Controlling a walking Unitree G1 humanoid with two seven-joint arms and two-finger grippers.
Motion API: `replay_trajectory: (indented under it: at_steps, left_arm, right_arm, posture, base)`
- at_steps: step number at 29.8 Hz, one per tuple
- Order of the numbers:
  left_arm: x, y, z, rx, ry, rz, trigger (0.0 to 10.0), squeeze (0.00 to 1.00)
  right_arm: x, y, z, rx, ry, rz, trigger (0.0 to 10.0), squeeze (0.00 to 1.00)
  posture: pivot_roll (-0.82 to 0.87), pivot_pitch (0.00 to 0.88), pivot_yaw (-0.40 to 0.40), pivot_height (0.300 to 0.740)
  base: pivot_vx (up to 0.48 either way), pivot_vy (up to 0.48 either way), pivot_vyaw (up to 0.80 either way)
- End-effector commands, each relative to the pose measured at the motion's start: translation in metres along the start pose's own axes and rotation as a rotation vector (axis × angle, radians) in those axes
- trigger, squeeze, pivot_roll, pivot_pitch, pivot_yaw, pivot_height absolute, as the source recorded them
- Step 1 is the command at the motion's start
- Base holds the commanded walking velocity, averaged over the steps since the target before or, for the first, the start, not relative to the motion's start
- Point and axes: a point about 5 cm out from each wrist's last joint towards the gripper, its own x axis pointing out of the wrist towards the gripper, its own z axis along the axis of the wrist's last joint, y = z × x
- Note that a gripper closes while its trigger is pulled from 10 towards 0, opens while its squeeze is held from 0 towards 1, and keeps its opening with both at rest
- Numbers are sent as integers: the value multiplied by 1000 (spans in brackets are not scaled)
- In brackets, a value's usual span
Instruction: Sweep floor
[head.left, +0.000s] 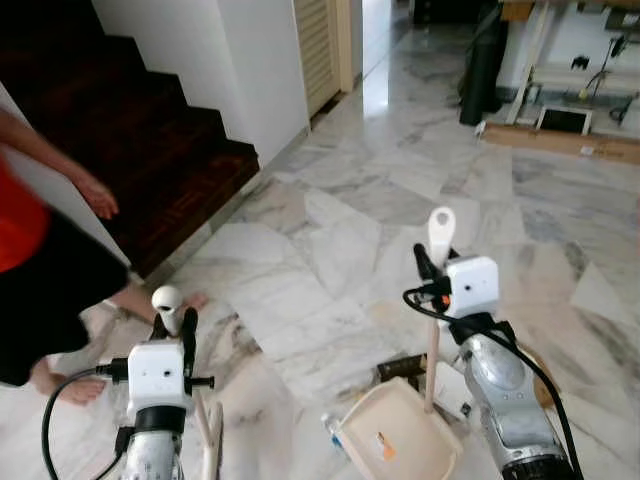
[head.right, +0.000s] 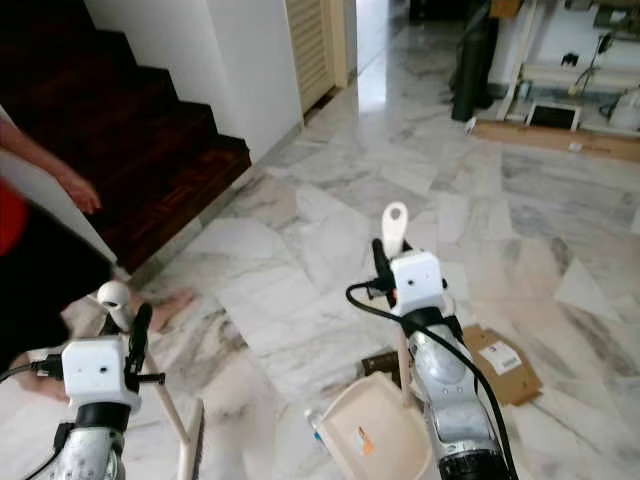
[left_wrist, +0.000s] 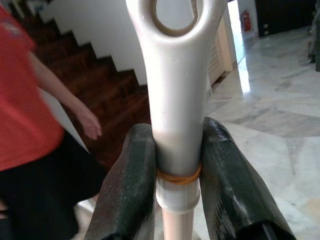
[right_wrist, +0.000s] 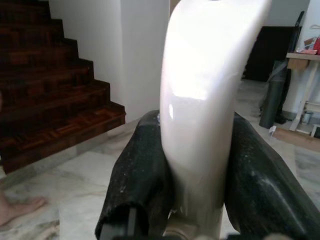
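A person (head.left: 40, 250) in a red top and black shorts stands barefoot at the far left, one hand (head.left: 97, 195) hanging in front of the dark wooden staircase (head.left: 150, 130).

Next along, low in front, the left gripper (left_wrist: 177, 170) is clamped on the cream broom handle (left_wrist: 177, 100); its two black fingers (left_wrist: 132, 185) press either side of the shaft just below the looped end, where a rubber band (left_wrist: 178, 176) circles it. The handle's rounded tip (head.left: 167, 297) pokes up above the wrist, and the shaft (head.left: 205, 425) slants down towards the floor.

In the middle, the cream dustpan (head.left: 385, 435) rests on the white marble floor (head.left: 340, 210), with a bit of dark debris (head.left: 400, 368) just behind its tray.

To the right, the right gripper (right_wrist: 192, 170) is closed around the dustpan's upright handle (head.left: 437, 300), fingers (right_wrist: 137, 175) hugging the wide flat top of it. A flattened piece of cardboard (head.right: 503, 362) lies on the floor just beside that arm.

Far back on the right are a dark upright roll (head.left: 483, 65) and some white-framed furniture (head.left: 580, 70).
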Motion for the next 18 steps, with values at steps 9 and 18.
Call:
replay_trajectory:
  at_steps: [9,18]
  left_arm:
    - [-2,26,4,67,-27,77,10000,0]
    - [-32,41,5,61,-1,250,10000,0]
  right_arm:
    - [3,33,20,47,-65,89,10000,0]
    - [15,35,28,17,-58,177,10000,0]
  posture:
    - [-206,0,165,740]
    - [-141,0,20,740]
  base:
    - [0,-210,-738]
    - [0,0,-740]
